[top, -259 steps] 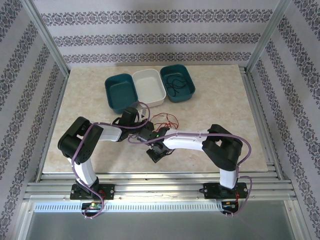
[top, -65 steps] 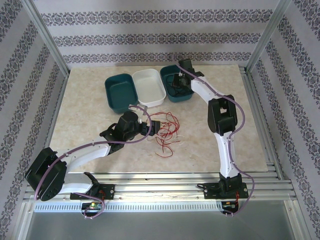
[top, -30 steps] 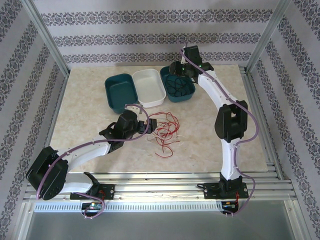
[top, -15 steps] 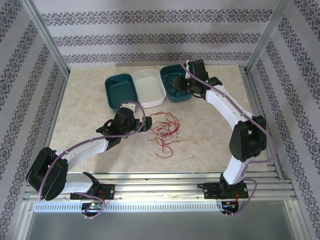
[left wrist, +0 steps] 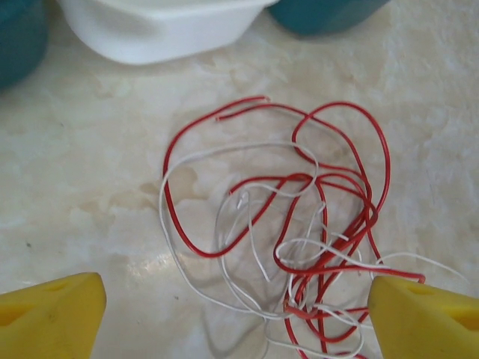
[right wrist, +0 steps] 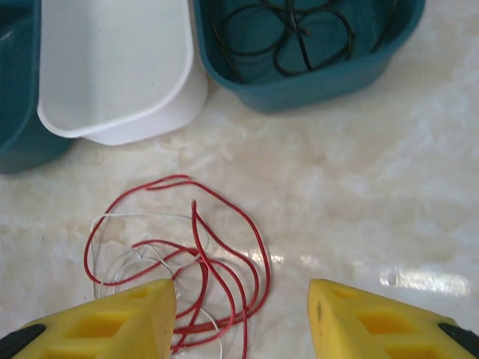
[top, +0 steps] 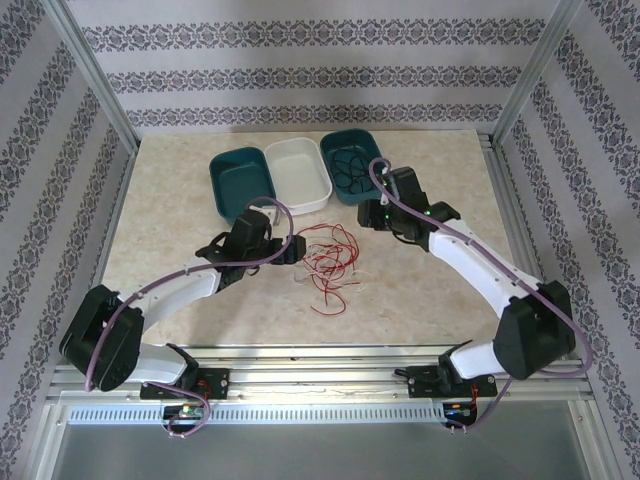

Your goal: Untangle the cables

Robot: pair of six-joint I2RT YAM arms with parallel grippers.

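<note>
Red and white cables lay in one loose knot on the table near its middle, the white strands threading over and under the red loops, with a few ends straggling toward the near edge. Black cables sat coiled apart in the right teal bin, which suggested the bins were there to take one colour each. The white bin beside it and the left teal bin were bare, so the red and white sorting looked undone. Just over the knot's left side hovered the left gripper, its fingers spread wide enough to straddle most of the tangle and holding nothing, probably poised to drop onto a strand. Opposite it, between the knot and the bins, hung the right gripper, its jaws moderately apart and empty. It pointed down at the knot's far edge, likely so that the two could take hold from opposite sides and draw the strands apart.
</note>
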